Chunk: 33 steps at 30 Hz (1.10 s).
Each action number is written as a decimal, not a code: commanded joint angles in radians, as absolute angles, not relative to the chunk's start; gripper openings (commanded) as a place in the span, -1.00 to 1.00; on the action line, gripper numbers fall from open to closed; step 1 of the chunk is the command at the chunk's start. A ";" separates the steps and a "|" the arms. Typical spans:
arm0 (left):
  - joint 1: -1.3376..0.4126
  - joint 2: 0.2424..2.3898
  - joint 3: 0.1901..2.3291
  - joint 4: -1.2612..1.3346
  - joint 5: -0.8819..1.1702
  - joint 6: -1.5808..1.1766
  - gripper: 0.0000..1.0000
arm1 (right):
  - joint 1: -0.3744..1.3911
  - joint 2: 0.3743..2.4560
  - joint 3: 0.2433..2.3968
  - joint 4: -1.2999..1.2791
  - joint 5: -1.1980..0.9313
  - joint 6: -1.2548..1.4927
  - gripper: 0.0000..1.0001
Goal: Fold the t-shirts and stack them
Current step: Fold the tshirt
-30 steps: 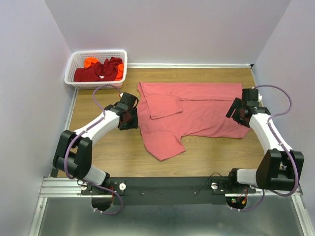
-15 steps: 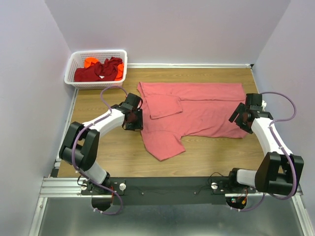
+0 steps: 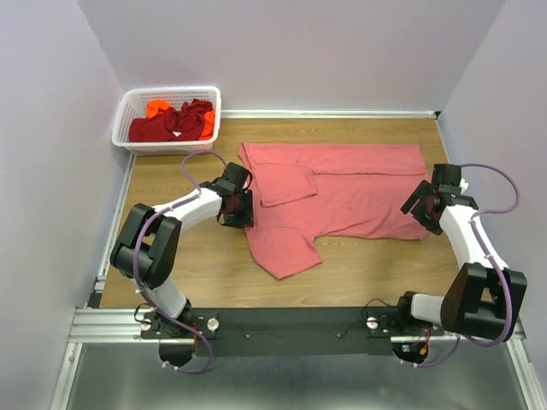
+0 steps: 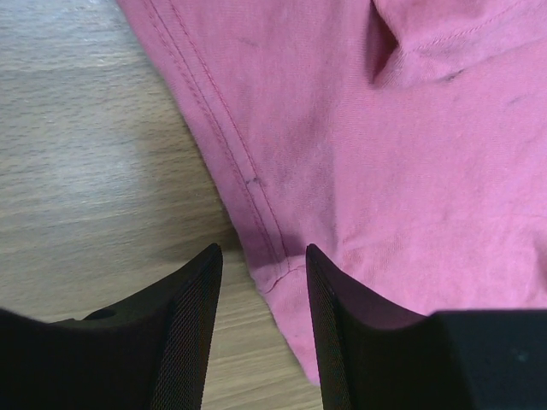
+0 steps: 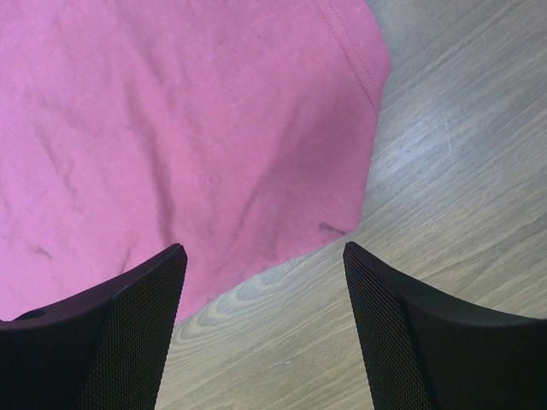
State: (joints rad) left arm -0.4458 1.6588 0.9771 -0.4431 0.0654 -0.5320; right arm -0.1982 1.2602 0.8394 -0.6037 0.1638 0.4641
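A large salmon-pink t-shirt (image 3: 342,192) lies spread on the wooden table, one sleeve folded in and another hanging toward the front. My left gripper (image 3: 242,207) is low at the shirt's left edge. In the left wrist view it (image 4: 263,282) stands open, with the stitched hem (image 4: 256,231) and a cloth corner between its fingers. My right gripper (image 3: 421,207) is at the shirt's lower right corner. It (image 5: 265,273) is wide open above the cloth edge (image 5: 282,222) and bare wood. A dark red t-shirt (image 3: 171,124) and an orange one (image 3: 157,108) lie bunched in the basket.
The white lattice basket (image 3: 126,109) stands at the back left corner against the wall. Lilac walls close in the table on the left, back and right. Bare wood (image 3: 367,265) shows in front of the shirt, ahead of the arm bases.
My left gripper has slid right, onto the shirt's left hem. My right gripper has drifted slightly toward the front right, along the shirt's right edge. The shirt has not moved.
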 commanded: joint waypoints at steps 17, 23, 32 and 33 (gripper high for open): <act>-0.471 1.684 1.005 -0.526 -0.052 -0.502 -1.00 | -0.353 1.308 0.756 -0.620 0.173 0.520 0.48; -0.469 1.674 1.022 -0.540 -0.044 -0.477 -1.00 | -0.387 1.324 0.726 -0.545 0.124 0.543 0.14; -0.465 1.667 1.035 -0.538 -0.023 -0.469 -1.00 | -0.408 1.364 0.646 -0.399 0.006 0.612 -0.04; -0.463 1.667 1.037 -0.538 -0.023 -0.466 -1.00 | -0.408 1.364 0.640 -0.388 -0.029 0.624 -0.01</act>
